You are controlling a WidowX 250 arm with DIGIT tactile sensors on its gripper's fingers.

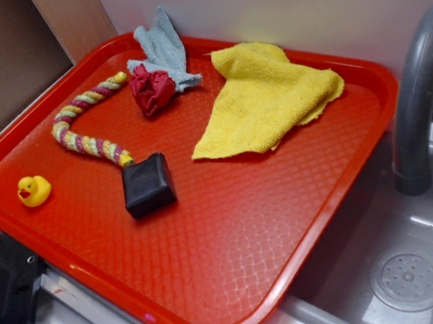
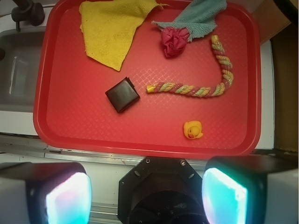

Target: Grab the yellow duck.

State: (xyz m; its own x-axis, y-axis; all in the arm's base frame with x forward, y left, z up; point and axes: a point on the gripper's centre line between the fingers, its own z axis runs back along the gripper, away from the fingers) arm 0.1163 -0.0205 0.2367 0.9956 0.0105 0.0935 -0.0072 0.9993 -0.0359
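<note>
While fingers [image 2: 224,198] parted, yellow duck [image 2: 193,129] above, apart.

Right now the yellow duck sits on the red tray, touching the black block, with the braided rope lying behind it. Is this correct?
Not quite. The yellow duck is on the red tray, but it does not touch the black block; it sits alone, with bare tray between them. The exterior view shows the gap, and the wrist view confirms it. The braided rope does lie behind the duck.
</note>
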